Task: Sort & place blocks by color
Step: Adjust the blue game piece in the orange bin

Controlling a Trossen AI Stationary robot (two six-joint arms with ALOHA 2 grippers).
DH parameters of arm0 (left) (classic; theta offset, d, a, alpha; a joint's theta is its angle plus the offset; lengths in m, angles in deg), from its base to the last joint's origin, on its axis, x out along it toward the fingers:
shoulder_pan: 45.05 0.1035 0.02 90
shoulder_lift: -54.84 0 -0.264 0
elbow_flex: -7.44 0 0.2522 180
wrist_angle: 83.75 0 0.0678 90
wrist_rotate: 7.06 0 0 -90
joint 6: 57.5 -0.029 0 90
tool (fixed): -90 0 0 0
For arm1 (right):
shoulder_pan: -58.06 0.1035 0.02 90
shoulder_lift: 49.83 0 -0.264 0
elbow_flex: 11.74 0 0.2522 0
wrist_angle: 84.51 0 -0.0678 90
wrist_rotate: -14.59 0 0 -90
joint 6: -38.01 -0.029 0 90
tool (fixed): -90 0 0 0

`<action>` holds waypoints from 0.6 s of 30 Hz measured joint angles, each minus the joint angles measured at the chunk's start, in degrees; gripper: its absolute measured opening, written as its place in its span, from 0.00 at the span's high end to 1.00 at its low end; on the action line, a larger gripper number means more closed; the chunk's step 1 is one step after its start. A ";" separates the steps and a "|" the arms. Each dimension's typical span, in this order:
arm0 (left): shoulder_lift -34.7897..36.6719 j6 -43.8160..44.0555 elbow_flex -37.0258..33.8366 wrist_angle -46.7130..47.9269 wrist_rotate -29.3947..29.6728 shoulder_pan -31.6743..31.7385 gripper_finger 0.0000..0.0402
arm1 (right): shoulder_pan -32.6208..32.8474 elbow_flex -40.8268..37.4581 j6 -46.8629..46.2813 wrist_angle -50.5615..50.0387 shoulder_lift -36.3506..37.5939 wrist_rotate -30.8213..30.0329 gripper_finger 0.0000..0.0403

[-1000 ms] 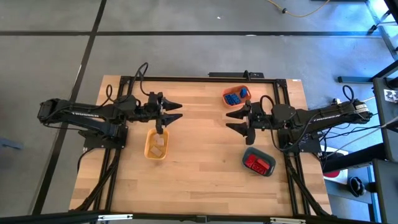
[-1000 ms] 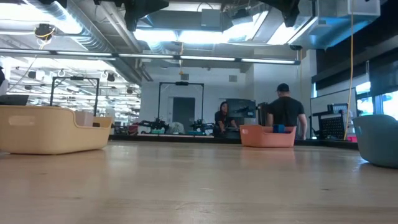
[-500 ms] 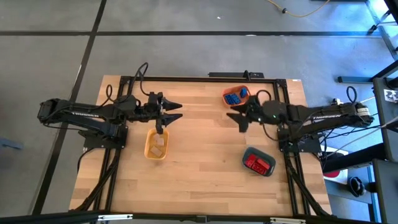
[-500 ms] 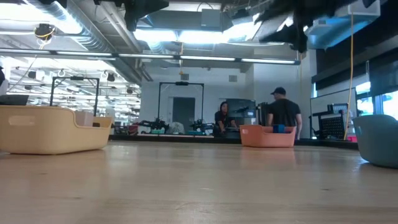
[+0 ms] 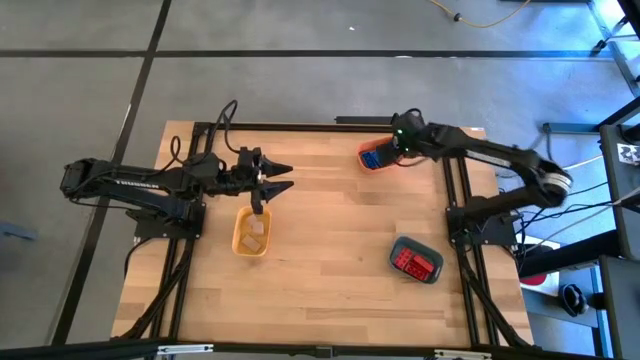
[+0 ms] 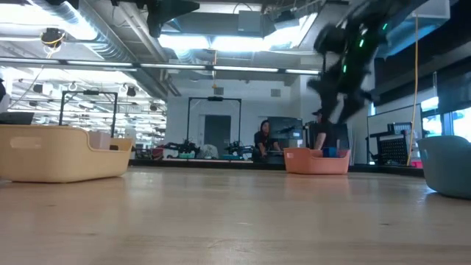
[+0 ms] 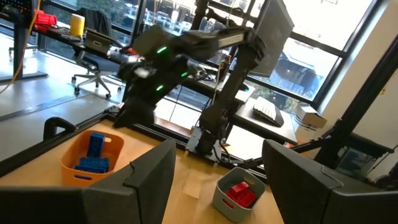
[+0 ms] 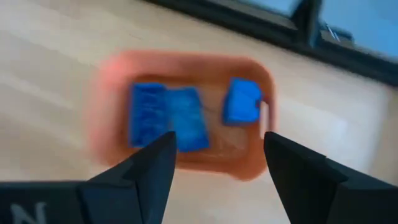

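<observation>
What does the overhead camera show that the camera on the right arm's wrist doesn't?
Only the high view shows the whole table, the left gripper hanging open above the yellow tray of beige blocks, and the slate-blue tray of red blocks.

Only the right wrist view shows the blue blocks up close, between the right gripper's open jaws.

Both show the orange tray holding the blue blocks.

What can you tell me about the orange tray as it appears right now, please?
The orange tray is a small, plastic-looking bin with rounded corners, sitting flat on the wooden table near its far edge. It holds the blue blocks, one apart from the rest. The right gripper hovers above it, open, touching nothing.
</observation>
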 joint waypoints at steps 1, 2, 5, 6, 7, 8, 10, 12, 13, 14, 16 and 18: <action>0.00 0.01 0.00 0.00 0.00 -0.02 0.42 | -1.30 -0.34 -0.12 0.11 -1.93 0.01 0.39; 0.00 0.02 0.00 0.00 0.00 -0.02 0.42 | -2.42 -0.69 -0.26 0.37 -3.87 0.01 0.39; 0.00 0.00 0.00 0.00 0.02 0.00 0.42 | -4.52 -0.88 -0.33 3.51 -8.49 -0.60 0.39; 0.00 0.00 0.00 0.00 0.02 0.00 0.42 | -4.82 -0.98 -0.31 4.67 -9.71 -0.63 0.39; 0.00 0.00 0.00 0.00 0.02 0.01 0.42 | -4.95 -1.03 -0.33 5.51 -10.74 -0.59 0.39; 0.00 0.01 0.00 -0.02 0.02 0.01 0.42 | -4.97 -1.08 -0.33 6.41 -11.56 -0.56 0.39; 0.00 0.02 0.00 -0.02 0.02 0.00 0.42 | -5.00 -1.08 -0.36 8.04 -12.45 -0.60 0.39; 0.00 0.04 0.00 -0.02 0.02 0.00 0.42 | -4.98 -1.08 -0.54 8.50 -13.20 -0.66 0.39; 0.00 0.04 0.00 -0.02 0.02 0.00 0.42 | -5.00 -1.08 -0.77 8.43 -13.54 -0.73 0.39; 0.00 0.04 0.00 -0.02 0.02 0.00 0.42 | -5.00 -1.08 -1.23 8.49 -13.73 -1.05 0.39; 0.00 0.07 0.00 -0.02 0.02 0.00 0.42 | -5.00 -1.06 -1.57 8.62 -13.98 -1.37 0.39; 0.00 0.09 0.00 -0.02 0.03 0.00 0.42 | -5.00 -1.06 -1.56 8.47 -14.07 -2.04 0.39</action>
